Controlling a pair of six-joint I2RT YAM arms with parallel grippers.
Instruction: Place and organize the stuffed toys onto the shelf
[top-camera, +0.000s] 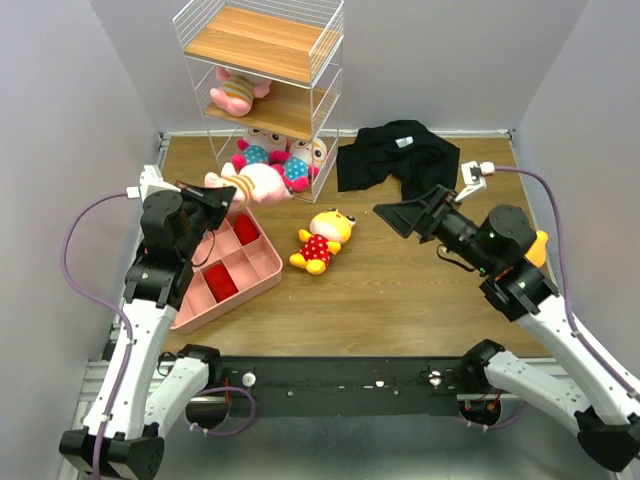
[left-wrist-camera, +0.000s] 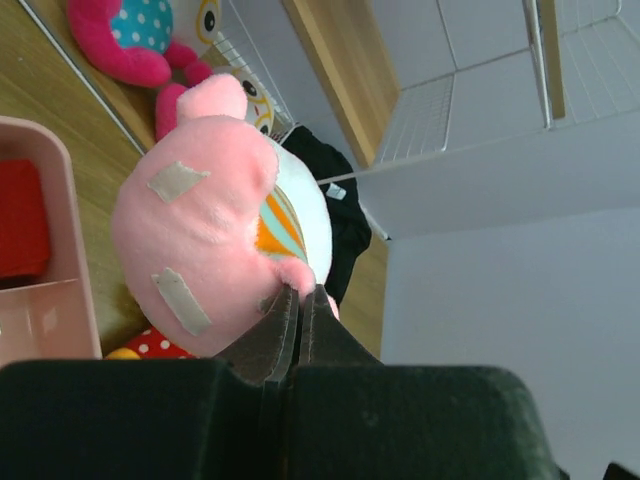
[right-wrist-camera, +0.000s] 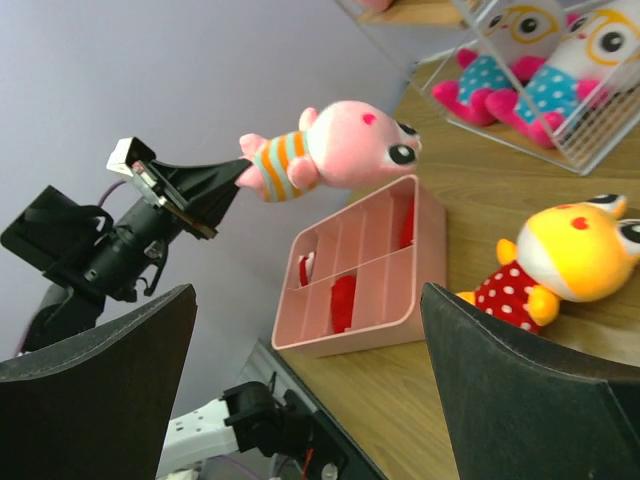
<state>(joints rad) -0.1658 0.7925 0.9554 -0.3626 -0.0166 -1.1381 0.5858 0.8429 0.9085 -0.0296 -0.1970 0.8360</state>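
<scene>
Holding a pink striped doll (top-camera: 262, 182) aloft, short of the shelf (top-camera: 262, 42).
Nearest, the yellow doll (top-camera: 320, 240) lies on the counter (top-camera: 400, 300) beside the pink tray (top-camera: 262, 268), not yet shelved. Above the tray, the left tool (top-camera: 230, 191) is pinched tight on the striped doll's rear, head pointing shelfward, likely so it enters a tier head-first. The right tool (top-camera: 390, 213) hovers spread wide and empty. Farther back, the shelf's middle tier has another pink doll (top-camera: 235, 95), and the bottom tier two glasses dolls (top-camera: 290, 160).

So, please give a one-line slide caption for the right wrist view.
Left gripper holds a pink striped-shirt plush doll; a yellow plush doll in red polka dots lies on the wooden table.
</scene>
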